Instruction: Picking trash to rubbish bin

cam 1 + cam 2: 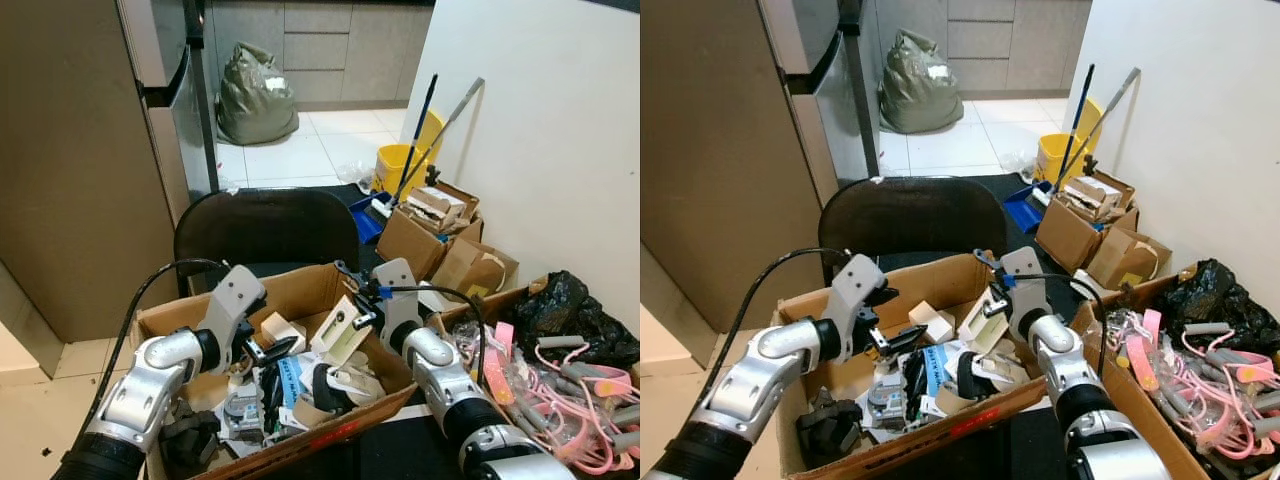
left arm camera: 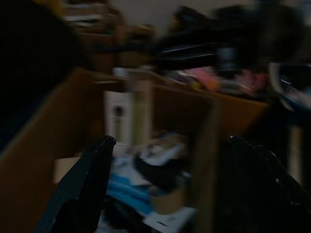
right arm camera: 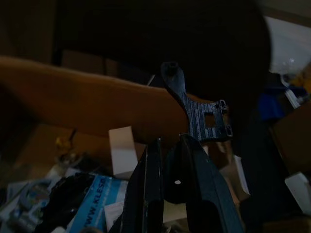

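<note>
Left gripper [image 1: 268, 352] is spread wide and empty over the left half of the cardboard box [image 1: 300, 288], above loose paper trash [image 1: 290, 385]. Right gripper [image 3: 167, 160] is pinched on a flat black plastic piece [image 3: 197, 109] over the box's right side; it looks light, stiff and thin, best held by the stem.

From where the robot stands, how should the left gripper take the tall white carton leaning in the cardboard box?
Grip the white carton near its free upper end, coming from above with the left gripper. It leans against the cardboard box wall, its lower end sunk in the other trash.
</note>
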Tool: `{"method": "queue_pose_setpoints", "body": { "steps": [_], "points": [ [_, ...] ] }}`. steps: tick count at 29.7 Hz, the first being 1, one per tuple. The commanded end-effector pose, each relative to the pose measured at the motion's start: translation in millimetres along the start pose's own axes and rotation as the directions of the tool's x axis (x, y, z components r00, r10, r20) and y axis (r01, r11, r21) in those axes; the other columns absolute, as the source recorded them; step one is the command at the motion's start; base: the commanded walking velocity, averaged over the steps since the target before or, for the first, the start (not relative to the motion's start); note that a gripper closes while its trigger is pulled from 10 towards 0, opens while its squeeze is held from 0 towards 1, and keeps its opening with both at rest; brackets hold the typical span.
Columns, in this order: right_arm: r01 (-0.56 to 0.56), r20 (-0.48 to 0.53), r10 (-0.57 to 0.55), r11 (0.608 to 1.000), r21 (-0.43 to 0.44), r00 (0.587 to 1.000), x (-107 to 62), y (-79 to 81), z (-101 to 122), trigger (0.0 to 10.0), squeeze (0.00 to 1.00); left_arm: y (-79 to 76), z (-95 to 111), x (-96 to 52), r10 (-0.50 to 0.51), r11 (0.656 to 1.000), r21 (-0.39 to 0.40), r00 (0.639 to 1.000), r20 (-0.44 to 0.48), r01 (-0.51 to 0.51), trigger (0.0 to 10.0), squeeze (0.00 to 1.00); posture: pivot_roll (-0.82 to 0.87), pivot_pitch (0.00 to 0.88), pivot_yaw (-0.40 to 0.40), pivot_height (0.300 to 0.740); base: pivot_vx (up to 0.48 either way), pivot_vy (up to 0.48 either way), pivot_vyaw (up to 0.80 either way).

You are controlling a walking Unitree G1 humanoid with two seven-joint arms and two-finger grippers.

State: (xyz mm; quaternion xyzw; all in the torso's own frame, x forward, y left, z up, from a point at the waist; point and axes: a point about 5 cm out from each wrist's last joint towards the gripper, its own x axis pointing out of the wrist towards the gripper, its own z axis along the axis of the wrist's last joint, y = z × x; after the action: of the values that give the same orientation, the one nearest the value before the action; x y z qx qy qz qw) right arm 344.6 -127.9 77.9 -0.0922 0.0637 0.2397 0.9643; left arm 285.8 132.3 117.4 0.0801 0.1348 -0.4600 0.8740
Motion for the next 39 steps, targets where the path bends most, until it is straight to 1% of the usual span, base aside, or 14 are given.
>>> {"method": "queue_pose_setpoints", "body": {
  "steps": [1, 14, 15, 16, 17, 18, 23, 24, 25, 29, 31, 32, 35, 39],
  "points": [
    [-0.027, -0.001, 0.027, 0.999, -0.028, 1.000, 1.7, 3.0, 1.8, 10.0, 0.00, -6.7, -6.2, -0.9, -0.051, 0.999, -0.014, 0.998, -0.039, 0.051, 10.0, 0.00, -0.02, 0.054, -0.047, 0.740, 0.000, 0.000, 0.00],
    [-0.115, -0.074, 0.107, 0.987, -0.110, 0.991, 0.6, 8.3, -3.0, 10.0, 0.00, -24.4, -11.1, -1.3, -0.157, 0.985, -0.091, 0.979, -0.132, 0.145, 10.0, 0.00, -0.03, 0.051, -0.035, 0.740, 0.000, 0.000, 0.00],
    [-0.113, -0.076, 0.105, 0.988, -0.107, 0.992, -0.1, 6.7, -3.1, 10.0, 0.16, -24.2, -11.1, -1.0, -0.159, 0.985, -0.091, 0.978, -0.136, 0.147, 10.0, 0.00, -0.03, 0.051, -0.035, 0.740, 0.000, 0.000, 0.00],
    [-0.113, -0.076, 0.105, 0.988, -0.107, 0.992, -0.1, 6.7, -3.1, 10.0, 0.16, -24.2, -11.1, -1.0, -0.159, 0.985, -0.091, 0.978, -0.136, 0.147, 10.0, 0.00, -0.03, 0.051, -0.035, 0.740, 0.000, 0.000, 0.00],
    [-0.113, -0.082, 0.105, 0.988, -0.103, 0.991, -0.8, 5.5, -4.0, 10.0, 0.73, -23.3, -11.2, -0.7, -0.158, 0.985, -0.085, 0.977, -0.142, 0.147, 10.0, 0.00, -0.04, 0.048, -0.032, 0.740, 0.000, 0.000, 0.00],
    [-0.114, -0.088, 0.106, 0.988, -0.099, 0.990, -1.3, 4.7, -4.9, 10.0, 1.00, -21.8, -11.3, -0.4, -0.155, 0.986, -0.081, 0.977, -0.147, 0.144, 10.0, 0.00, -0.04, 0.049, -0.024, 0.740, 0.000, 0.000, 0.00],
    [-0.069, -0.117, 0.054, 0.989, -0.129, 0.992, -2.7, -1.0, -7.6, 10.0, 1.00, -18.3, -9.2, 0.8, -0.144, 0.988, -0.076, 0.976, -0.162, 0.133, 10.0, 0.00, -0.05, 0.054, -0.012, 0.740, 0.000, 0.000, 0.00],
    [-0.037, -0.119, 0.025, 0.994, -0.098, 0.993, -3.4, -3.9, -8.5, 10.0, 0.28, -18.5, -7.6, 1.4, -0.152, 0.987, -0.069, 0.975, -0.165, 0.142, 10.0, 0.00, -0.05, 0.052, -0.012, 0.740, 0.000, 0.000, 0.00],
    [-0.005, -0.108, -0.002, 0.998, -0.058, 0.994, -3.9, -7.0, -8.0, 10.0, 0.00, -17.4, -7.3, 1.9, -0.144, 0.989, -0.060, 0.975, -0.169, 0.136, 10.0, 0.00, -0.06, 0.053, -0.012, 0.740, 0.000, 0.000, 0.00],
    [0.079, -0.080, -0.079, 0.997, -0.008, 0.994, -5.9, -16.2, -5.5, 10.0, 0.00, -11.3, -6.6, 4.8, -0.086, 0.996, -0.035, 0.982, -0.170, 0.082, 10.0, 0.00, -0.06, 0.058, -0.008, 0.740, 0.000, 0.000, 0.00],
    [0.244, -0.117, -0.240, 0.970, 0.021, 0.964, -12.3, -34.8, -10.4, 10.0, 0.00, 7.9, -0.5, 13.0, 0.119, 0.992, -0.021, 0.986, -0.116, -0.122, 10.0, 0.00, -0.06, 0.061, -0.017, 0.740, 0.000, 0.000, 0.00],
    [0.244, -0.117, -0.240, 0.970, 0.021, 0.964, -12.3, -34.8, -10.4, 10.0, 0.00, 7.9, -0.5, 13.0, 0.119, 0.992, -0.021, 0.986, -0.116, -0.122, 10.0, 0.00, -0.06, 0.061, -0.017, 0.740, 0.000, 0.000, 0.00],
    [0.465, -0.202, -0.445, 0.883, 0.066, 0.873, -30.2, -56.0, -29.1, 10.0, 0.00, 12.0, 6.1, 19.6, 0.206, 0.978, 0.001, 0.978, -0.030, -0.206, 10.0, 0.00, -0.05, 0.054, -0.028, 0.740, 0.000, 0.000, 0.00],
    [0.541, -0.279, -0.501, 0.836, 0.087, 0.819, -42.8, -58.0, -47.8, 10.0, 0.00, 13.3, -6.0, 20.0, 0.283, 0.959, 0.004, 0.955, -0.089, -0.284, 10.0, 0.00, -0.05, 0.065, -0.022, 0.740, 0.000, 0.000, 0.00]
  ]
}}
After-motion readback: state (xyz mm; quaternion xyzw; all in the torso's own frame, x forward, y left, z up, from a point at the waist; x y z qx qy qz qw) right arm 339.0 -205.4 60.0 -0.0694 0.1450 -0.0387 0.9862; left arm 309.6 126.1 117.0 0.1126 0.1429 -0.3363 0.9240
